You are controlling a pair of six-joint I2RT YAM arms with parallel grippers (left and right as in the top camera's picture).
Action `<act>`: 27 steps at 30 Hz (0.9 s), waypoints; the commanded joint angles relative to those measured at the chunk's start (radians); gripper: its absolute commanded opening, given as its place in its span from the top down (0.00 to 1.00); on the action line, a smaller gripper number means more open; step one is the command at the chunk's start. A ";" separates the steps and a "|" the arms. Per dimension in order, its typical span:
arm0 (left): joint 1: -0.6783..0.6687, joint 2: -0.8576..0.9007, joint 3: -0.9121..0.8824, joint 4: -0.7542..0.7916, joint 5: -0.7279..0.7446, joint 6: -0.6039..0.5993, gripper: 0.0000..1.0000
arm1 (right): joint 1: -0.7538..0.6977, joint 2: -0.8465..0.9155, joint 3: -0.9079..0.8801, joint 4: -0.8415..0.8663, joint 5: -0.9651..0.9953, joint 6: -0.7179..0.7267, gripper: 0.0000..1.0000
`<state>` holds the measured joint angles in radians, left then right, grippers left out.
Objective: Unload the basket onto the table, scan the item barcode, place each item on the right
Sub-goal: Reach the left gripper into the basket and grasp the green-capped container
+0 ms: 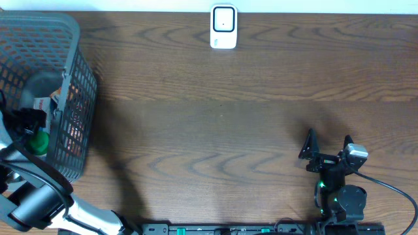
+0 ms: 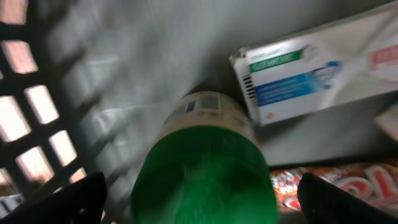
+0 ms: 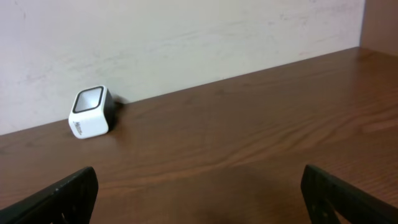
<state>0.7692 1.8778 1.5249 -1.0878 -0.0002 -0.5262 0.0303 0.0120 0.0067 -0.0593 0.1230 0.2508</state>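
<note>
A container with a green cap [image 2: 202, 180] and a pale label lies in the grey basket [image 1: 68, 39]; it also shows as a green spot [image 1: 40, 142] from overhead. My left gripper [image 2: 205, 202] is inside the basket, open, its two fingers standing either side of the green cap and apart from it. From above, the left gripper [image 1: 27, 122] is a dark shape over the basket's contents. The white scanner [image 1: 223, 26] stands at the table's far edge and shows again as a small cube [image 3: 90, 112]. My right gripper [image 1: 326, 147] hangs open and empty near the front right.
A white and blue box [image 2: 311, 74] and a red-orange packet [image 2: 336, 183] lie beside the green-capped container. The basket's lattice wall [image 2: 37, 112] is close on the left. A pale wall [image 3: 186, 37] runs behind the scanner.
</note>
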 commanded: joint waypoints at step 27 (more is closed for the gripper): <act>-0.002 0.000 -0.097 0.103 -0.012 0.001 0.30 | -0.012 -0.006 -0.001 -0.004 -0.002 -0.013 0.01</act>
<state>0.7685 1.8786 1.3441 -0.9527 0.0002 -0.5240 0.0303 0.0120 0.0067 -0.0593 0.1230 0.2512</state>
